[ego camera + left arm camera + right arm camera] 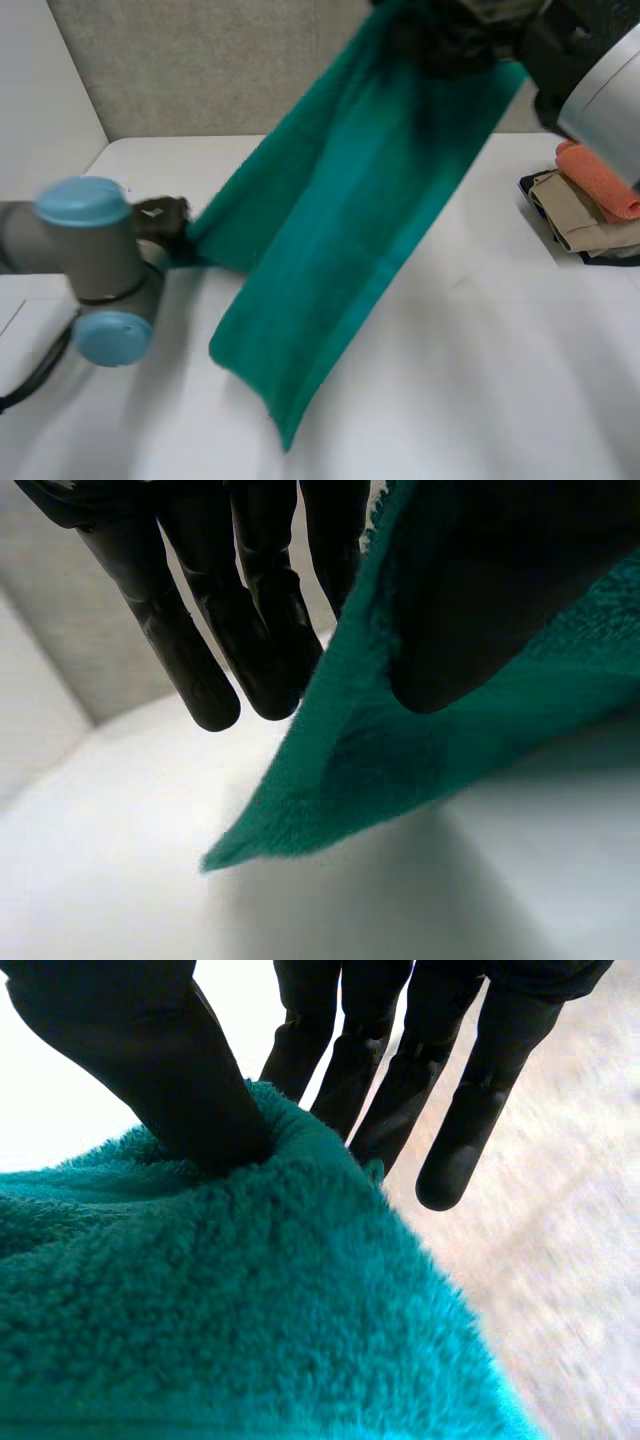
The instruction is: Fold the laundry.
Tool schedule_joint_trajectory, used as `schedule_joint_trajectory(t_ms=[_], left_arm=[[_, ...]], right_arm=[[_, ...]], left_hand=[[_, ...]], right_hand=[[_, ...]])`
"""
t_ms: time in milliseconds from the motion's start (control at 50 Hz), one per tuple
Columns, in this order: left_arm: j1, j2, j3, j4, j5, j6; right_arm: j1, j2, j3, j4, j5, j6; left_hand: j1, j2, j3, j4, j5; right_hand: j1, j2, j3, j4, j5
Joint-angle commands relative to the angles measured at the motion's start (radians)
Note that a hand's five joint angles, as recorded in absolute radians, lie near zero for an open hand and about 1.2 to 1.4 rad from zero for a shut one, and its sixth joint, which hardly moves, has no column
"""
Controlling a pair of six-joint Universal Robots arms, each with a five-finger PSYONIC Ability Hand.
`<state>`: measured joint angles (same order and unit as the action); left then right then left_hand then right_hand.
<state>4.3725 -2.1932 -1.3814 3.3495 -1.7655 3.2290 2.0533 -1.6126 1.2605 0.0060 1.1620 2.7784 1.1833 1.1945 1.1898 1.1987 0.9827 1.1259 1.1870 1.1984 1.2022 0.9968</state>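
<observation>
White counter (pixel 480 380) spreads across most of the head view, smooth and bare in its middle and near part. Behind it stands a grey speckled wall (pixel 200 70), and a plain white side panel (pixel 40 80) closes the far left corner.

Across this runs a green towel (pixel 350 220), thick and fluffy, stretched on a slant. Its top end is up high at the far right, one side corner is pulled out low to the left, and the rest hangs down toward the near part of the counter. Whether the lowest corner touches the surface cannot be told.

The left arm (pixel 90 250), grey with light-blue caps, lies low over the left of the counter. The right arm (pixel 605 100) comes in high at the right.

A pile of clothes (pixel 585 240) sits on the counter's right side, well apart from the towel, with an orange cloth (pixel 600 180) on top of a beige cloth (pixel 570 215).

The left hand (pixel 250 610) pinches the towel just beside a corner: straight fingers behind the fabric, the thumb pressed on its front. The right hand (pixel 170 1070) pinches the towel's top edge the same way, its thumb sunk into the pile and its straight fingers on the far side.
</observation>
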Motion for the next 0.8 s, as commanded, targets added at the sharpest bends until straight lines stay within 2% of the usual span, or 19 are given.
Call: schedule_joint_trajectory(t_ms=[20,60,80,160,240,300,440,540,600,660,680,700,740,760,800], left_arm=[[0.18,0.36,-0.218,0.093,0.142,0.048],[0.215,0.45,-0.261,0.117,0.217,0.075],[0.246,0.525,-0.299,0.132,0.286,0.1],[0.307,0.666,-0.37,0.105,0.406,0.135],[0.338,0.672,-0.392,0.026,0.46,0.163],[0.335,0.63,-0.387,-0.013,0.468,0.192],[0.276,0.311,-0.242,-0.061,0.423,0.356],[0.228,0.074,0.023,-0.052,0.348,0.423],[0.208,0.004,0.181,-0.019,0.328,0.413],[0.191,-0.049,0.387,0.076,0.293,0.368],[0.187,-0.057,0.469,0.138,0.258,0.33],[0.187,-0.059,0.505,0.174,0.236,0.309],[0.183,-0.054,0.557,0.241,0.192,0.257],[0.185,-0.043,0.586,0.299,0.16,0.206],[0.183,-0.03,0.596,0.343,0.14,0.169]], right_arm=[[-0.176,0.103,-0.021,0.029,-0.015,-0.023],[-0.193,0.126,-0.021,0.057,-0.01,-0.049],[-0.211,0.147,-0.02,0.092,-0.01,-0.08],[-0.231,0.216,-0.004,0.192,-0.002,-0.156],[-0.229,0.304,0.016,0.253,0.017,-0.213],[-0.223,0.367,0.014,0.259,0.036,-0.235],[-0.187,0.58,-0.075,0.2,0.116,-0.246],[-0.154,0.736,-0.237,0.051,0.168,-0.234],[-0.139,0.787,-0.329,-0.036,0.198,-0.22],[-0.125,0.83,-0.453,-0.187,0.248,-0.192],[-0.124,0.835,-0.479,-0.233,0.258,-0.183],[-0.122,0.838,-0.521,-0.335,0.283,-0.162],[-0.121,0.832,-0.535,-0.42,0.297,-0.142],[-0.121,0.817,-0.535,-0.513,0.304,-0.12],[-0.121,0.8,-0.526,-0.593,0.303,-0.099]], left_hand=[[0.213,0.202,0.207,0.198,0.239],[0.213,0.202,0.207,0.198,0.239],[0.213,0.202,0.207,0.198,0.239],[0.213,0.202,0.207,0.198,0.239],[0.213,0.202,0.207,0.198,0.239],[0.213,0.202,0.207,0.198,0.239],[0.213,0.202,0.207,0.198,0.239],[0.213,0.202,0.207,0.198,0.239],[0.213,0.202,0.207,0.198,0.239],[0.213,0.202,0.207,0.198,0.239],[0.213,0.202,0.207,0.198,0.239],[0.213,0.202,0.207,0.198,0.239],[0.213,0.202,0.207,0.198,0.239],[0.213,0.202,0.207,0.198,0.239],[0.213,0.202,0.207,0.198,0.239]], right_hand=[[0.27,0.209,0.198,0.194,0.225],[0.27,0.209,0.198,0.194,0.225],[0.27,0.209,0.198,0.194,0.225],[0.27,0.209,0.198,0.194,0.225],[0.27,0.209,0.198,0.194,0.225],[0.27,0.209,0.198,0.194,0.225],[0.27,0.209,0.198,0.194,0.225],[0.27,0.209,0.198,0.194,0.225],[0.27,0.209,0.198,0.194,0.225],[0.27,0.209,0.198,0.194,0.225],[0.27,0.209,0.198,0.194,0.225],[0.27,0.209,0.198,0.194,0.225],[0.27,0.209,0.198,0.194,0.225],[0.27,0.209,0.198,0.194,0.225],[0.27,0.209,0.198,0.194,0.225]])
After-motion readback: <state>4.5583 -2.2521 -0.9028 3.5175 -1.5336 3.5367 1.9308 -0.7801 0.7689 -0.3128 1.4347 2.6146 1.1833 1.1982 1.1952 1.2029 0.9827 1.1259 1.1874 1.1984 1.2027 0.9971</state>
